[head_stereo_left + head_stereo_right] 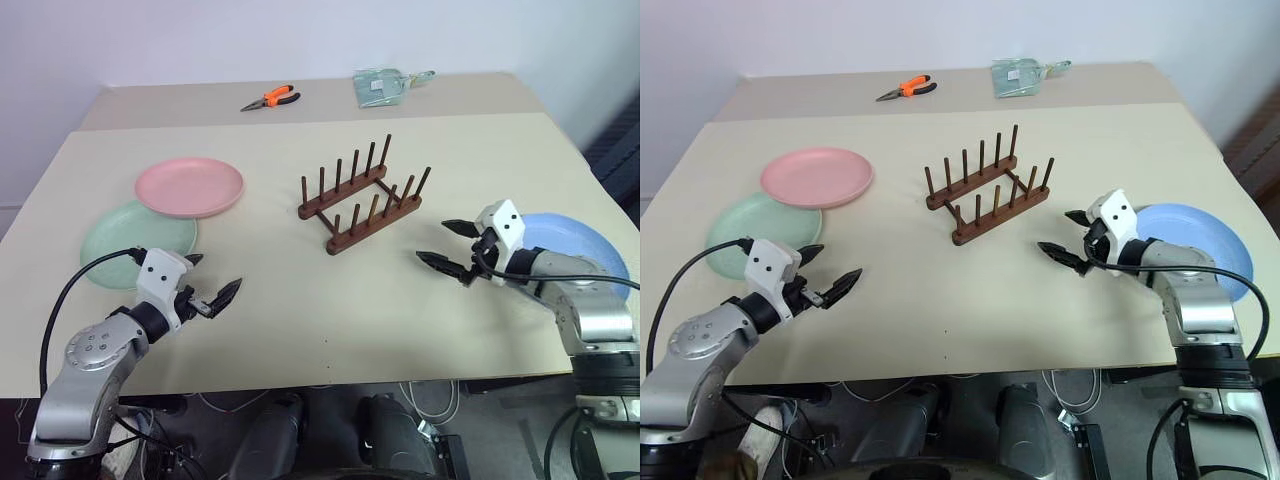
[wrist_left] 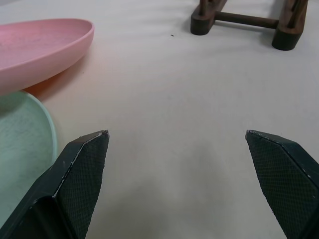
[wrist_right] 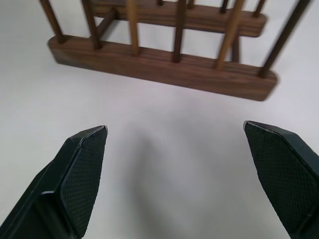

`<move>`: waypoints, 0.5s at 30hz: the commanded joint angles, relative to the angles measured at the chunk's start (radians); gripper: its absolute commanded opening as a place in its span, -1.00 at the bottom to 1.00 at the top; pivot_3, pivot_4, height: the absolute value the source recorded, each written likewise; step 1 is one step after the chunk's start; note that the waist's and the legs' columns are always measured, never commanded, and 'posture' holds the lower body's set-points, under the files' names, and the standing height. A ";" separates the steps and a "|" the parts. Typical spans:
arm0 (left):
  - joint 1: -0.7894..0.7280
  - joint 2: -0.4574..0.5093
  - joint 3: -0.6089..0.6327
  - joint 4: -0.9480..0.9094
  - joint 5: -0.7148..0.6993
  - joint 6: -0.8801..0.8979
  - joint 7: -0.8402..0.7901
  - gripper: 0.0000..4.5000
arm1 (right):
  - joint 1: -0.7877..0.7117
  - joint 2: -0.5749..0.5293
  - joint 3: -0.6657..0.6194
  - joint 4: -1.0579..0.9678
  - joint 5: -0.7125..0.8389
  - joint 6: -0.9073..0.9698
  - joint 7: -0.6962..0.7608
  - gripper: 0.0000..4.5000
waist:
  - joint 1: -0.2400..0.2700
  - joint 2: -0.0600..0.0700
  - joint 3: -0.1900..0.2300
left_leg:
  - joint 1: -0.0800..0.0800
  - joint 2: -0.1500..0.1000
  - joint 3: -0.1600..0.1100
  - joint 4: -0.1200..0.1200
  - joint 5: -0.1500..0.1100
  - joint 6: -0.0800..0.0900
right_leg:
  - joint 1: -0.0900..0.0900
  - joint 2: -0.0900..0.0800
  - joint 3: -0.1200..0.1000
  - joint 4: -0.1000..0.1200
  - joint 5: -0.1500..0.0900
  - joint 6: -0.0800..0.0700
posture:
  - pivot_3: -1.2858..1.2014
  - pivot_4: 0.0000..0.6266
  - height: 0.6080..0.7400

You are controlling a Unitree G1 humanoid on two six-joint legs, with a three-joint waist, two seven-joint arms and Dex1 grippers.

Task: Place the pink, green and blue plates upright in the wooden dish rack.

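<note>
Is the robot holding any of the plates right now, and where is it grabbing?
Nothing is held. The left claw and right claw are both open and empty above the table.

Centre: dark-brown wooden dish rack (image 1: 364, 194) stands empty on the beige table (image 1: 300, 300).
Left: pale pink round plate (image 1: 190, 186) overlaps mint green round plate (image 1: 125, 237).
Right: light blue round plate (image 1: 580, 250) lies flat.
Behind: orange-handled pliers (image 1: 271, 98).
</note>
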 commanded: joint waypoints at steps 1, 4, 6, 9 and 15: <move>0.001 -0.002 0.003 -0.040 -0.004 -0.001 0.014 1.00 | -0.035 0.011 -0.008 -0.031 0.009 -0.020 -0.013 0.99 | 0.000 0.000 0.000 | 0.000 0.000 0.000 0.000 0.000 0.000 | 0.000 0.000 0.000 0.000 0.000 0.000 | 0.03 -0.52 1.00; 0.000 -0.006 -0.007 -0.043 -0.001 0.000 0.021 1.00 | -0.039 0.021 0.002 -0.033 0.004 -0.027 -0.023 0.99 | 0.000 0.000 0.000 | 0.000 0.000 0.001 0.000 0.000 0.000 | 0.000 0.000 0.001 0.000 0.000 0.000 | 0.03 -0.52 1.00; -0.004 -0.005 -0.016 -0.047 -0.004 0.003 0.020 1.00 | -0.041 0.029 0.013 -0.029 -0.013 -0.044 -0.037 0.99 | 0.000 0.000 0.000 | 0.000 0.000 0.001 0.000 0.000 0.000 | 0.000 0.000 0.001 0.000 0.000 0.000 | 0.03 -0.52 1.00; -0.016 0.003 -0.049 -0.048 -0.004 0.009 0.003 1.00 | -0.044 0.042 0.038 -0.011 -0.046 -0.060 -0.061 0.99 | 0.000 0.000 0.000 | 0.000 0.000 0.001 0.000 0.000 0.000 | 0.000 0.000 0.001 0.000 0.000 0.000 | 0.03 -0.52 1.00; -0.112 -0.005 -0.200 0.004 0.021 0.012 -0.052 1.00 | -0.019 0.096 0.065 -0.058 -0.035 -0.035 -0.088 0.99 | 0.001 0.000 0.000 | 0.000 0.000 0.001 0.000 0.000 0.000 | 0.000 0.001 0.001 0.000 0.000 0.000 | 0.03 -0.52 1.00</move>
